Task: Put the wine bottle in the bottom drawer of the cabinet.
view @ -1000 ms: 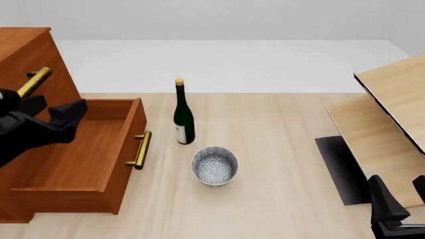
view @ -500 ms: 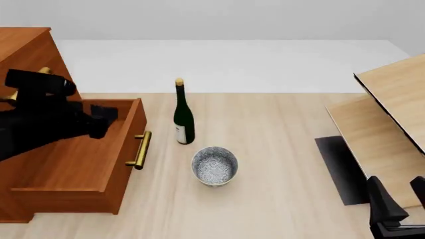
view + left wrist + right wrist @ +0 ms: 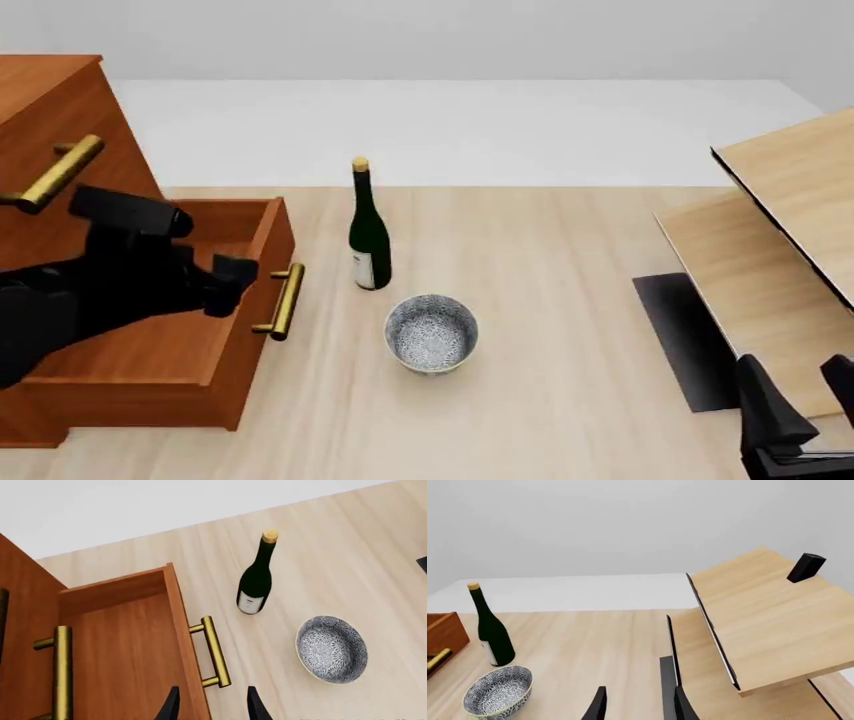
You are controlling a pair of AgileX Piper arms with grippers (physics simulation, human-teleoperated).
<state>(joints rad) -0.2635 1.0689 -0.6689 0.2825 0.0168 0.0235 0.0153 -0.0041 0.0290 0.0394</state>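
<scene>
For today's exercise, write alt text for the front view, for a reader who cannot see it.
A dark green wine bottle stands upright on a pale wooden table, beside the open bottom drawer of a reddish-brown cabinet. The left gripper hovers over the drawer; a patterned bowl sits nearby.

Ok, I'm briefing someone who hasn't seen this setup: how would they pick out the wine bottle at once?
Start at the reddish-brown cabinet on the left, whose bottom drawer stands pulled open. On the pale table just beyond its brass handle stands the wine bottle, upright. It is tall, slim and dark green with a tan cork and white label, unlike the low patterned bowl beside it.
</scene>
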